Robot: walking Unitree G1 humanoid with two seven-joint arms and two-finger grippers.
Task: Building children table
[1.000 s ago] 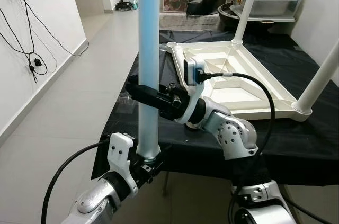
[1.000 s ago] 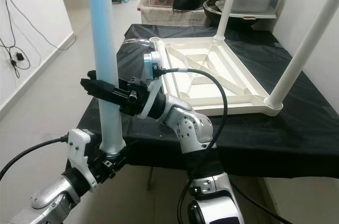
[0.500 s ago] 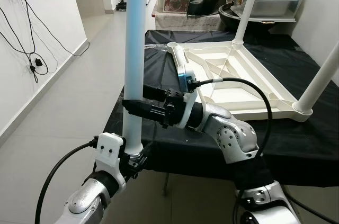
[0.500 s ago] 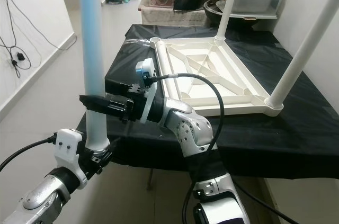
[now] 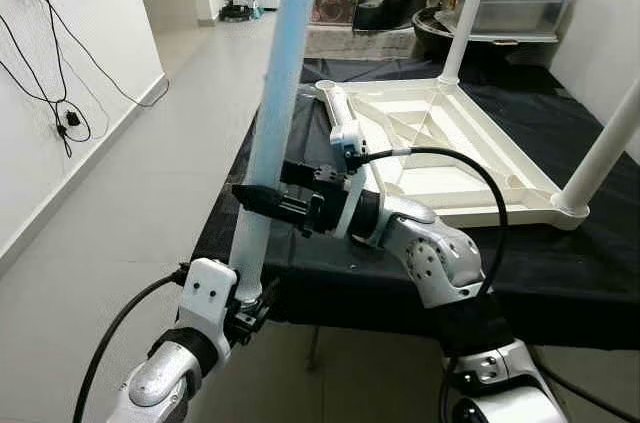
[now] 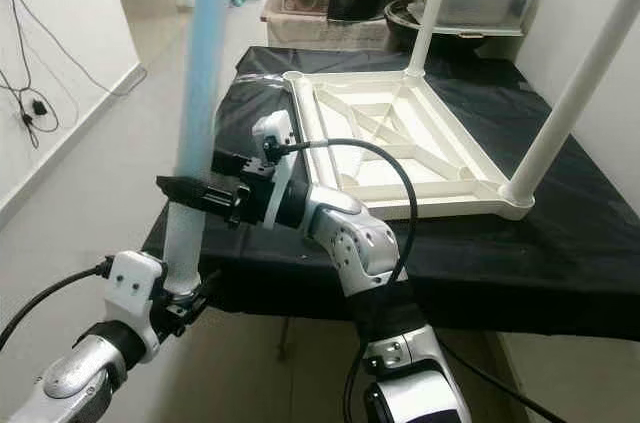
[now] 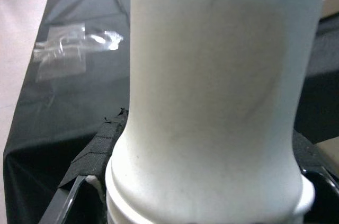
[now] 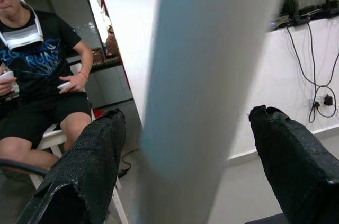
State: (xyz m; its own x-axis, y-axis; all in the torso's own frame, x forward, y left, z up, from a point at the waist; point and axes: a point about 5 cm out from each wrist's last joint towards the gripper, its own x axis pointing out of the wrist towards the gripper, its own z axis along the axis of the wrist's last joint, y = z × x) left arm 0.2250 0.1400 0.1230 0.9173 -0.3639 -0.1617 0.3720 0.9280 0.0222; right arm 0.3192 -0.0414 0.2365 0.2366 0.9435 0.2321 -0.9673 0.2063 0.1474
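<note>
Between the spread right gripper [image 5: 258, 201] fingers, the table leg [image 5: 275, 128], base seemingly left gripper [image 5: 248, 305]-clamped.

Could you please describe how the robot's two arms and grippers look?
Both arms are silver metal with rounded joints. The left gripper sits behind a white plastic wrist block; the right gripper is black, beside a white-and-blue camera module. A thick black cable runs along each arm. The finger pads look rough and black.

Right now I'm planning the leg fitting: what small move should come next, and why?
Probably close the right pincer on the leg: its fingers straddle the tilted leg with gaps, while the left pincer grips only the bottom end.
</note>
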